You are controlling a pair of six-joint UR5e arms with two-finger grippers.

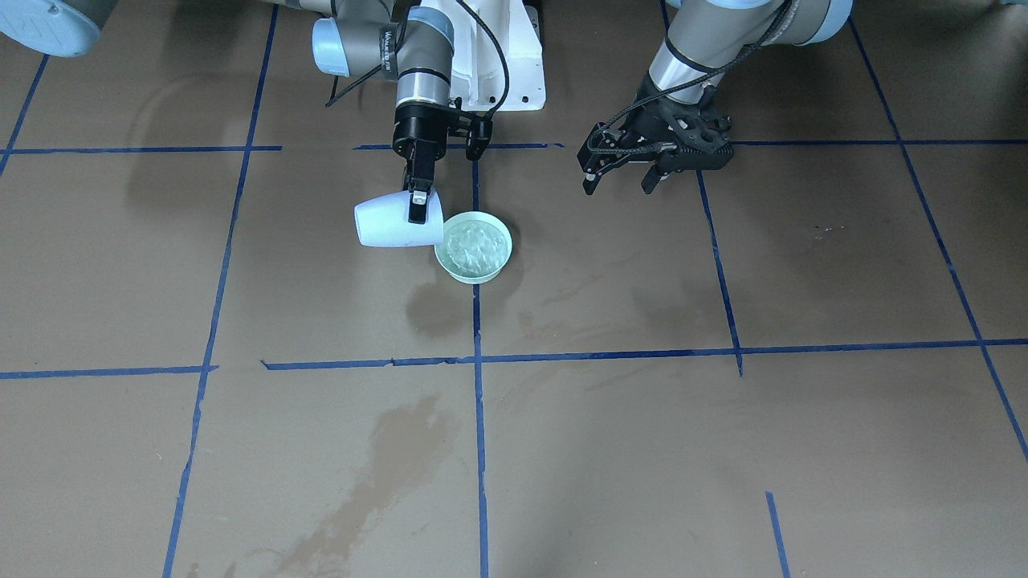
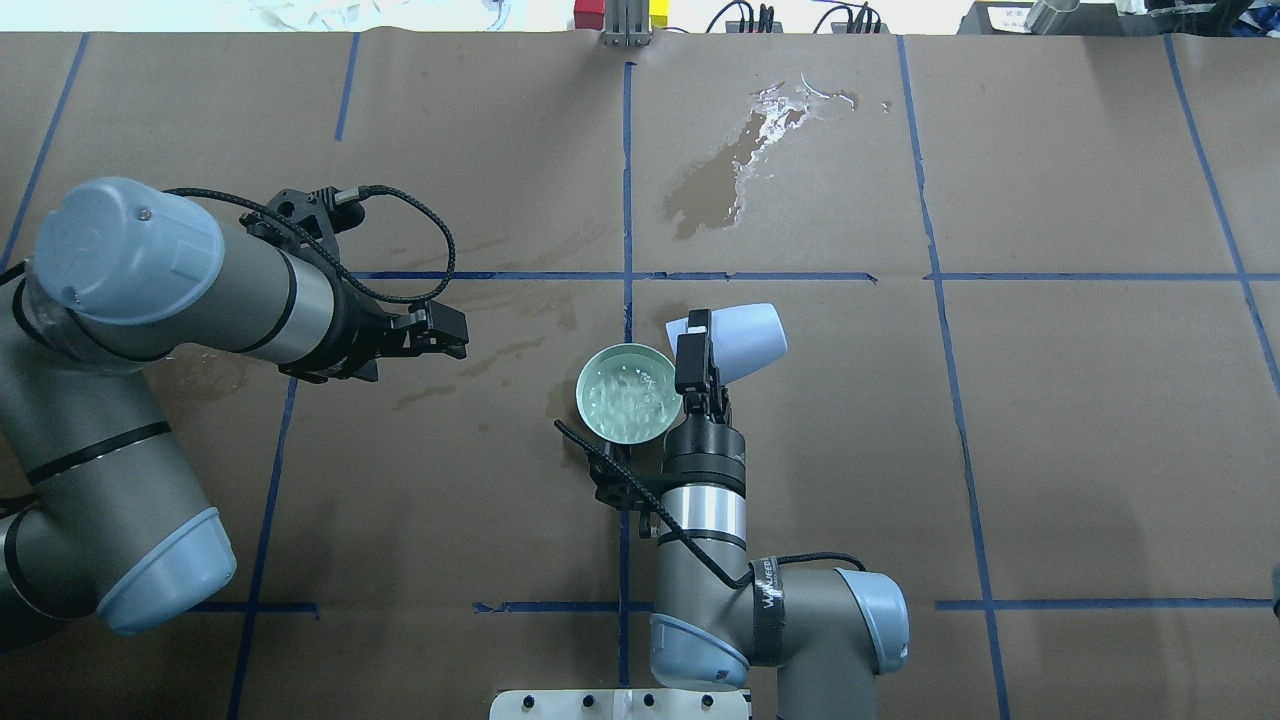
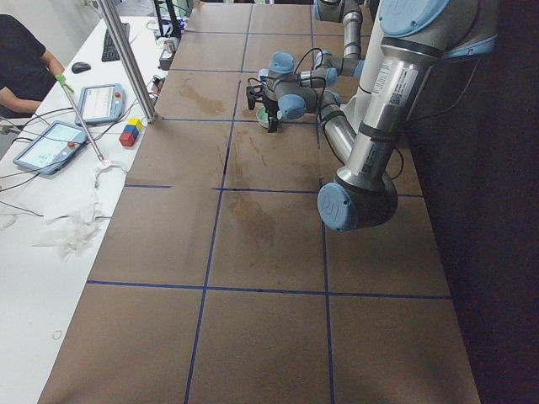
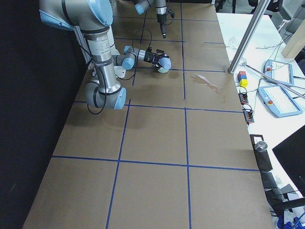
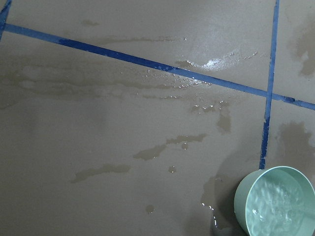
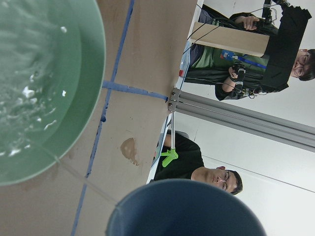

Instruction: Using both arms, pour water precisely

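Seen from overhead, the right end effector (image 2: 697,335) is clamped around the body of a white cup (image 2: 750,340), which is tipped almost onto its side. The cup's mouth faces a pale green bowl (image 2: 585,385) near the middle of the brown worktop (image 2: 1080,420), and the cup sits at the bowl's 2 o'clock edge. The water (image 2: 630,400) lies in the bowl, its surface rippling. The left end effector (image 2: 445,335) hangs with its fingers spread and holding nothing, well apart at the bowl's 10 o'clock. Wet stains (image 2: 715,185) darken the paper towards 12 o'clock. The pour looks to be under way or nearly finished. The next move likely calls for rolling the cup gently upright, keeping its lip over the bowl so no drops fall outside.
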